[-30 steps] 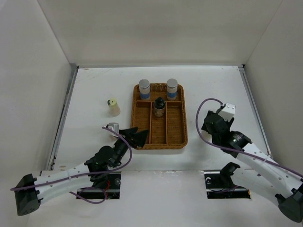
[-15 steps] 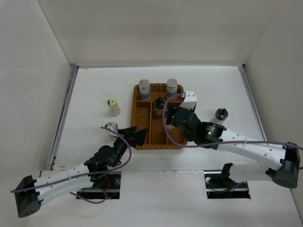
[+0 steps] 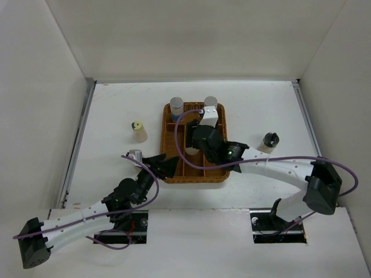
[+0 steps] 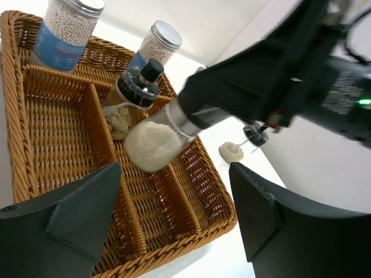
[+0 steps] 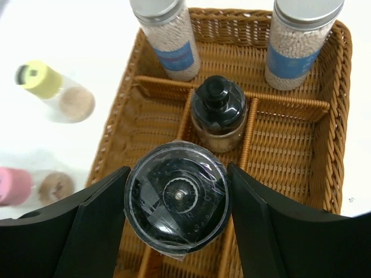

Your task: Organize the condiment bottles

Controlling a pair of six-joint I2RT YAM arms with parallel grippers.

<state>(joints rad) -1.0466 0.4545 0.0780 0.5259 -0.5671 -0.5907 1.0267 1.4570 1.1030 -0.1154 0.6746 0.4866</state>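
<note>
Clamped the right hand (image 5: 178, 174) around a black-lidded shaker (image 5: 177, 197) above the wicker tray's (image 5: 339, 133) middle slots. Faced, at 12 o'clock, a black-topped bottle (image 5: 219, 110) inside, with two silver-lidded cylinders (image 5: 166, 40) (image 5: 297, 46) in the back row; could not read their blue labels. Held the left hand (image 4: 174, 231) wide open at the tray's 7 o'clock corner. Left on the desk (image 3: 116, 104) a yellow-capped shaker (image 5: 55, 90) at 9 o'clock, a pink-topped shaker (image 5: 17, 186) at 8, another black-topped shaker (image 3: 270, 140) at 3.
</note>
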